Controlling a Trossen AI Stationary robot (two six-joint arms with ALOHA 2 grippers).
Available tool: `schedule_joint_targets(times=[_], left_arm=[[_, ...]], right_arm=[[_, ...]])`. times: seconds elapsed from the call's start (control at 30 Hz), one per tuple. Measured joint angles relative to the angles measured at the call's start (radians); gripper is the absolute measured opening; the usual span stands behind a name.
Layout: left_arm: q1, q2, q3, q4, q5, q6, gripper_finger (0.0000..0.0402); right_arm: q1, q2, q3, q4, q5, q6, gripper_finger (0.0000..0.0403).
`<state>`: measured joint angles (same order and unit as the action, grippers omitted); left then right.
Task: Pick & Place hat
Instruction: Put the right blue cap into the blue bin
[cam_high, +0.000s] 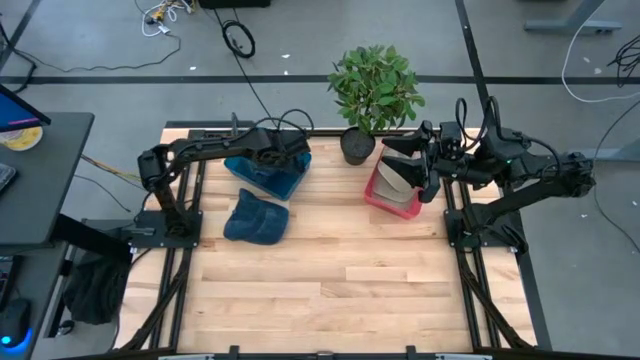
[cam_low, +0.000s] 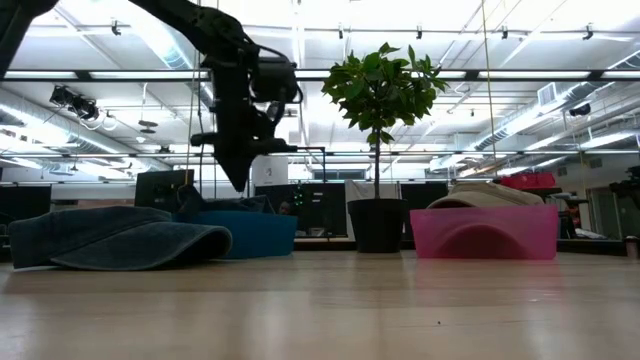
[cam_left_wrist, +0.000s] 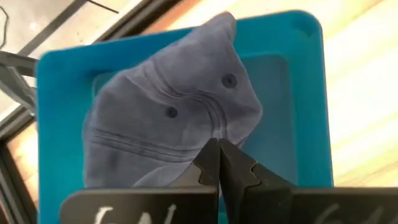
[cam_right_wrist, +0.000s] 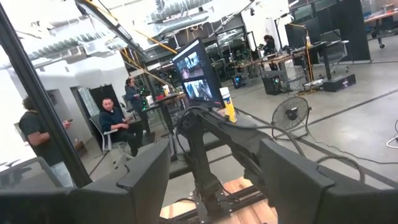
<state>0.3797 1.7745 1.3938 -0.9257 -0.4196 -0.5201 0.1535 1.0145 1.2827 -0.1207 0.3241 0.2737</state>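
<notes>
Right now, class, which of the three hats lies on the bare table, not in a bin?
The dark blue hat beside the blue bin.

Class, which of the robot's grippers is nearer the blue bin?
Left. The left gripper hangs shut directly over the blue bin; the right gripper waits open across the table, above the pink bin.
</notes>
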Motion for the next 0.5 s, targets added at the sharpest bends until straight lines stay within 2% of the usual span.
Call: schedule_joint_targets(times=[0.3, 0.5], left_arm=[[0.016, 0.064, 0.000, 0.035, 0.039, 0.008, 0.0002], [0.010, 0.079, 0.000, 0.108, 0.112, -0.017, 0.0002]], right_arm=[[0.000, 0.000, 0.000, 0.005, 0.000, 0.006, 0.0249], [0.000, 0.000, 0.000, 0.004, 0.000, 0.003, 0.0249]])
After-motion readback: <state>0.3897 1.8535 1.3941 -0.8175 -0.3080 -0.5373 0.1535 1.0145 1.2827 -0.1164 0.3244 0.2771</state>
